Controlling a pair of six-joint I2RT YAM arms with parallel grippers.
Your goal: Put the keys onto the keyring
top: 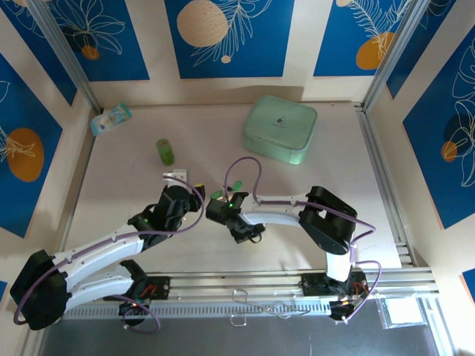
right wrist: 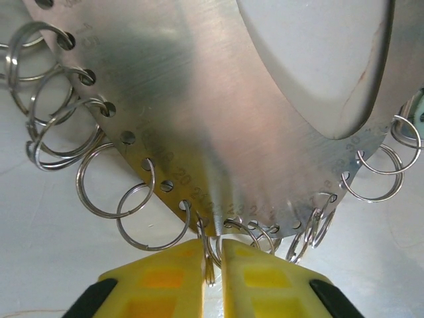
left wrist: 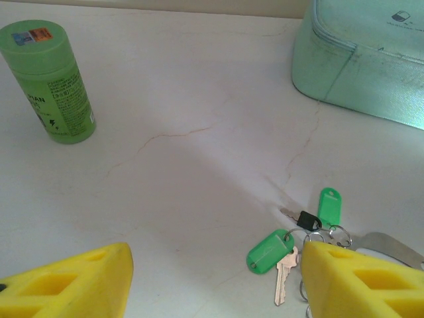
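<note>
The keys (left wrist: pixel 285 275) lie on the table in a small bunch: a silver key with a green tag (left wrist: pixel 270 250), a black-headed key (left wrist: pixel 306 220) and a second green tag (left wrist: pixel 329 205). My left gripper (left wrist: pixel 215 268) is open, and its right finger (left wrist: pixel 358 285) stands just beside the bunch. The keyring (right wrist: pixel 218 99) is a broad silvery oval plate with numbered holes, with small split rings hanging along its edge. My right gripper (right wrist: pixel 212 246) is closing on one of those split rings (right wrist: pixel 210 268) at the plate's near edge. From above, both grippers meet mid-table by the green tags (top: pixel 236 185).
An upright green cylinder (left wrist: pixel 53 79) stands at the far left of the table. The mint-green case (top: pixel 280 127) sits at the back right. A small packet (top: pixel 111 119) lies in the back left corner. A metal rail (top: pixel 260 282) runs along the near edge.
</note>
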